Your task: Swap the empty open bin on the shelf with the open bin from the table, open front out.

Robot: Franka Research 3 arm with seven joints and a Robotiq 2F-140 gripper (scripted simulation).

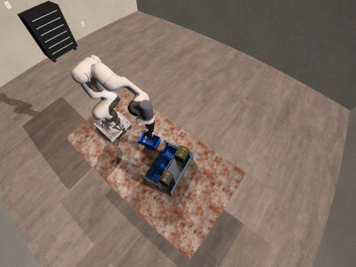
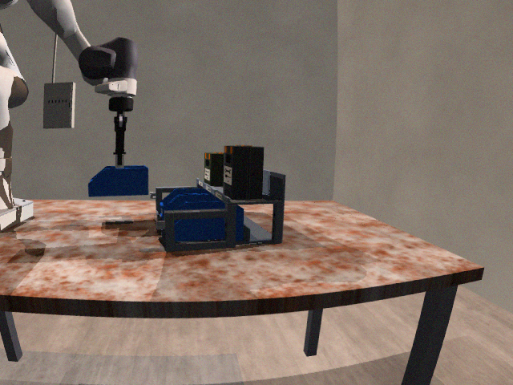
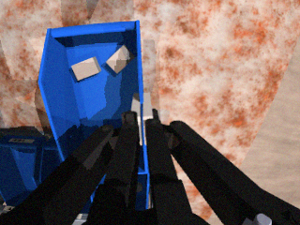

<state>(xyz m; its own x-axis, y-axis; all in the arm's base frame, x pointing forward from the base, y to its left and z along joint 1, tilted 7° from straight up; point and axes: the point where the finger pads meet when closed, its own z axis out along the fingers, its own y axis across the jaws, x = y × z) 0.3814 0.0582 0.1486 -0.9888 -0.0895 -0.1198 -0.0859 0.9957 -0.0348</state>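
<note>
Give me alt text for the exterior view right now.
The gripper is shut on the wall of a blue bin, holding it clear above the table, left of the shelf with more blue bins.

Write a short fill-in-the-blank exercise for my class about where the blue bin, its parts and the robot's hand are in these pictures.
1. The hand is shut on the side ____ of the blue bin.
2. The bin hangs above the table top, to the ____ of the shelf in the exterior view.
3. Inside the held bin lie ____ pale parts.
4. On the shelf's top board stand two dark ____.

Missing words: wall; left; two; boxes
</note>
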